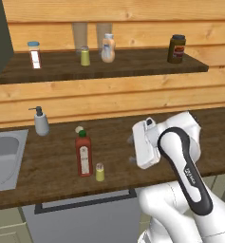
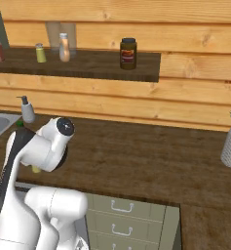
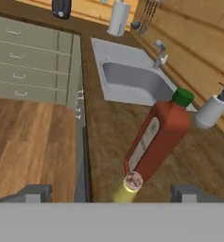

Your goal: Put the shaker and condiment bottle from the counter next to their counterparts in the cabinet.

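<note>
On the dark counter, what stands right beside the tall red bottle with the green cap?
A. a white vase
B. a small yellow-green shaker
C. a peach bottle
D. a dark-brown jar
B: the shaker stands just right of the condiment bottle near the counter front edge.

Counter [image 1: 52, 166] w/ bottle [image 1: 84, 154], shaker [image 1: 100, 172]

No wording can be read — the condiment bottle [image 1: 84, 154] label strip is too blurred, the arm's lettering too small.
</note>
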Tool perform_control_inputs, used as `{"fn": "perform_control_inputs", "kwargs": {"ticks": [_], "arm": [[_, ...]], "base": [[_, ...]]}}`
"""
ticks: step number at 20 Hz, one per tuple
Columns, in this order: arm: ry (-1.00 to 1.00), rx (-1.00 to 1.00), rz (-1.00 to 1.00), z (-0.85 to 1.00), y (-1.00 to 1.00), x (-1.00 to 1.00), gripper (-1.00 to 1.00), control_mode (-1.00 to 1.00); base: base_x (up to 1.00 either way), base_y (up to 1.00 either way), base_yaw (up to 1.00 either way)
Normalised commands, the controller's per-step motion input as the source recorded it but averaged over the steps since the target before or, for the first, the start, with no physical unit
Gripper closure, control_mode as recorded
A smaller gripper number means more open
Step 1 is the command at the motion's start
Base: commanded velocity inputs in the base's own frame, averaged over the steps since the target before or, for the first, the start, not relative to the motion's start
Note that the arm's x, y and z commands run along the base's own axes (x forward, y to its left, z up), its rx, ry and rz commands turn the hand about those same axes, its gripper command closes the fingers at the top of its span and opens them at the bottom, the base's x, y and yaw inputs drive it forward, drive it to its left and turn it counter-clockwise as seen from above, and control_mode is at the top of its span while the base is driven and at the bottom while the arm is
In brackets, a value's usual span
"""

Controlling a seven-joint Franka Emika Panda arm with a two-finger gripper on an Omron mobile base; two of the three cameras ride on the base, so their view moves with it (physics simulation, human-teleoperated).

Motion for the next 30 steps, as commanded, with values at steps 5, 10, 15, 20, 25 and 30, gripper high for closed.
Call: {"fn": "perform_control_inputs", "kwargs": {"ticks": [5, 10, 15, 20, 25, 30], "arm": [[0.10, 0.06, -0.08, -0.26, 0.24, 0.16, -1.00, -1.00], [0.01, 0.07, -0.18, -0.27, 0.28, 0.09, -1.00, -1.00], [0.01, 0.09, -0.17, -0.16, 0.16, 0.15, -1.00, -1.00], [0.09, 0.06, 0.00, -0.17, 0.05, 0.47, -1.00, -1.00], [0.07, 0.08, 0.00, -0.17, 0.05, 0.39, -1.00, -1.00], [0.05, 0.01, 0.00, -0.22, 0.03, 0.28, -1.00, -1.00]], "base": [[0.00, 0.00, 0.00], [0.00, 0.00, 0.00], [0.00, 0.00, 0.00], [0.00, 0.00, 0.00], [0.00, 0.00, 0.00], [0.00, 0.00, 0.00]]}}
